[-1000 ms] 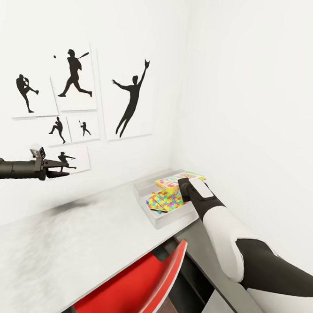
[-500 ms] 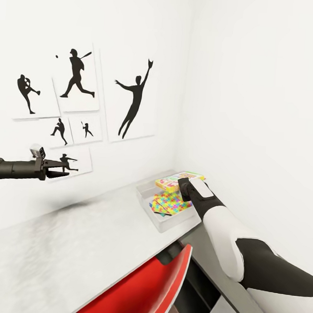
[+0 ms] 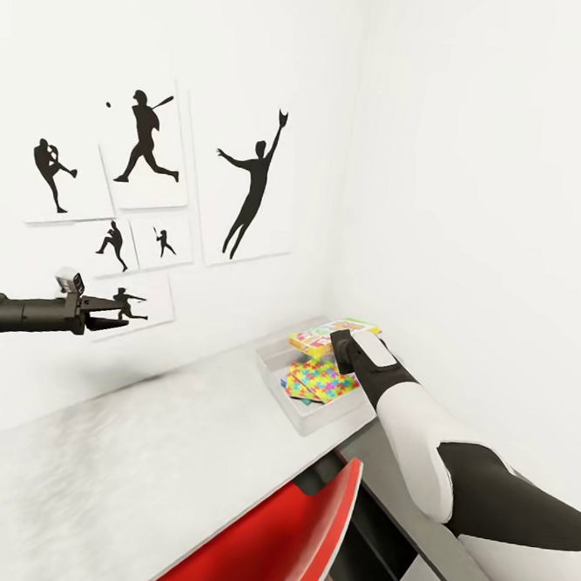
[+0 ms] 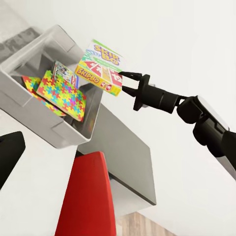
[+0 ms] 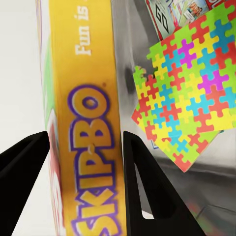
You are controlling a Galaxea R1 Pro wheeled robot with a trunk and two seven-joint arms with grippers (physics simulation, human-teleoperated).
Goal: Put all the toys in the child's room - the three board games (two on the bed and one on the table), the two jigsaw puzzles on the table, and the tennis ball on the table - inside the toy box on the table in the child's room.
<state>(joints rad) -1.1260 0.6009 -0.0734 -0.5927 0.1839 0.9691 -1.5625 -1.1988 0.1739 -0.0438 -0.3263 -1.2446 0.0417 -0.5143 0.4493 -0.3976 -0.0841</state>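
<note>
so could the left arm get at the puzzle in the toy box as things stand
Probably not easily. The left gripper hangs empty by the wall, far along the table from the toy box. The right gripper holds the Skip-Bo game over the puzzle, crowding the way.

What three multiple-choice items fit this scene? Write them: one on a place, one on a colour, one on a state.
1. Where is the Skip-Bo game?
A. on the chair
B. above the toy box
C. on the floor

2. What colour is the chair?
A. red
B. blue
C. green

3. The right gripper is:
A. open and empty
B. shut on a puzzle
C. shut on the game

Key: B, the game hangs over the box's rim; A, its back is red; C, its fingers clamp the game's edge.
</note>
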